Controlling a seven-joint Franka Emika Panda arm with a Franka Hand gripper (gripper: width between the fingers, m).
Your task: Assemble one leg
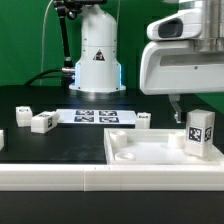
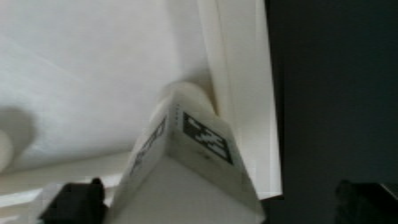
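Observation:
A leg [image 1: 200, 132], a small white block with black-and-white tags, stands upright on the right corner of the large flat white tabletop piece [image 1: 150, 152]. My gripper [image 1: 197, 108] hangs just above it, open. In the wrist view the leg [image 2: 187, 150] rises between my two dark fingertips [image 2: 80, 200], which stand wide apart and do not touch it; it is closer to the left one. The tabletop piece's raised rim [image 2: 240, 90] runs beside the leg. I cannot tell whether the leg sits in a socket.
Four more white pieces lie on the black table: three at the exterior view's left [image 1: 22, 115] [image 1: 42, 122] and one near the middle [image 1: 143, 119]. The marker board [image 1: 95, 116] lies behind them. The robot base [image 1: 97, 55] stands at the back.

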